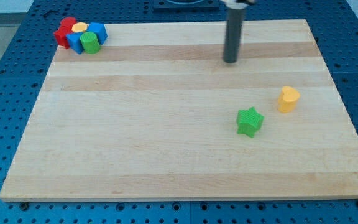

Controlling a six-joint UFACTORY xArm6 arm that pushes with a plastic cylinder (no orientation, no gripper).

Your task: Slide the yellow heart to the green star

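Observation:
The yellow heart (288,99) lies on the wooden board at the view's right. The green star (250,121) lies a short way down and to the left of it, with a small gap between them. My tip (230,61) is moving fast, low over the board near the view's top, above the green star and up and to the left of the yellow heart, touching neither.
A tight cluster sits at the board's top left corner: two red blocks (64,31), a small yellow block (79,27), two blue blocks (98,32) and a green block (90,43). The board (166,149) lies on a blue perforated table.

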